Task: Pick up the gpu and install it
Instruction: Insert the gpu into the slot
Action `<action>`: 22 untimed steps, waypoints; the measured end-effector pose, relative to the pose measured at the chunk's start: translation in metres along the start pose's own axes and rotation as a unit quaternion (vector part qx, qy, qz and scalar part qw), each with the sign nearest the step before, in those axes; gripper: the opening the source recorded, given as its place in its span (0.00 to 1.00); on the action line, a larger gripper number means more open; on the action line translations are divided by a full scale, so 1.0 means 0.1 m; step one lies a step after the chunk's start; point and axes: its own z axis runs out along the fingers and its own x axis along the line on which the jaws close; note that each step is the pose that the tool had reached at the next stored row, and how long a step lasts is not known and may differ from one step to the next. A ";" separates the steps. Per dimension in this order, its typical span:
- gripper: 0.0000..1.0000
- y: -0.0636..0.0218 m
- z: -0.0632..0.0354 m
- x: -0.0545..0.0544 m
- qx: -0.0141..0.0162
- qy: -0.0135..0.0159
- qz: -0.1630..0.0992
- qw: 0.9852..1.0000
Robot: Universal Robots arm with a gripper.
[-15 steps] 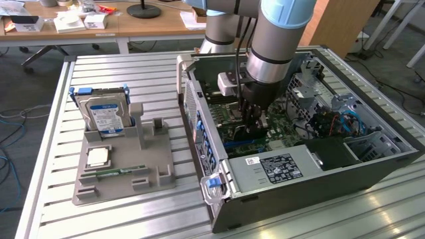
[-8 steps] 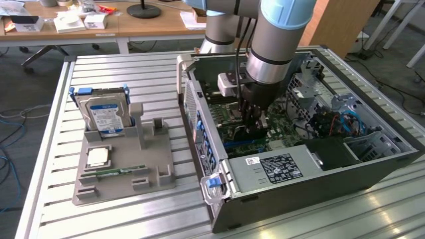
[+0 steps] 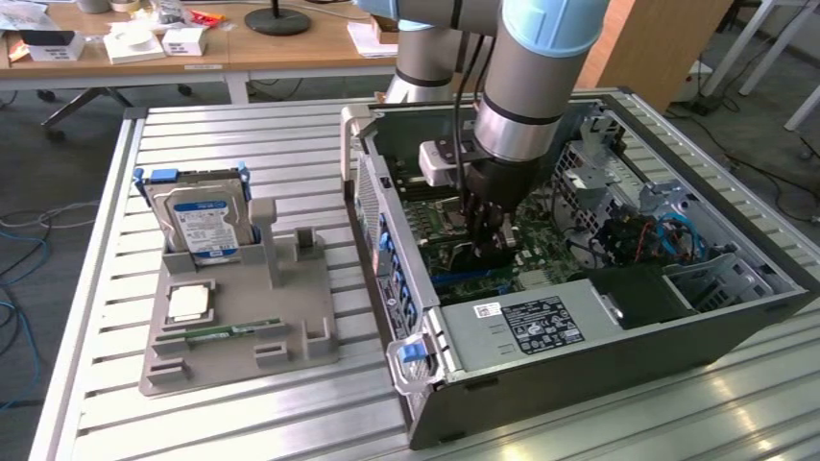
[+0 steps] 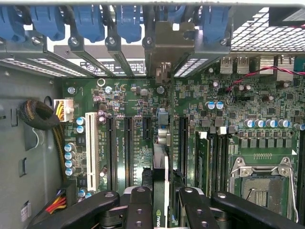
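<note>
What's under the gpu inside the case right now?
Held edge-on by the gripper, the gpu stands over the green motherboard, between black expansion slots. The slot directly beneath it is covered by the card itself.

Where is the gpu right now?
In the wrist view the gpu stands edge-on between the jaws, over the motherboard slots, inside the case on the exterior view's right.

Bright, even room light streaks glare across the metal table (image 3: 756,403), while the computer case (image 3: 640,370) interior sits shaded.
</note>
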 end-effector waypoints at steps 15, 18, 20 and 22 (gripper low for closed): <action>0.26 0.009 -0.018 0.00 0.000 0.000 0.000 1.000; 0.26 0.009 -0.019 0.00 0.000 0.000 0.000 1.000; 0.26 0.018 -0.019 0.00 0.000 0.000 0.000 1.000; 0.26 0.029 -0.019 0.00 0.000 0.000 0.000 1.000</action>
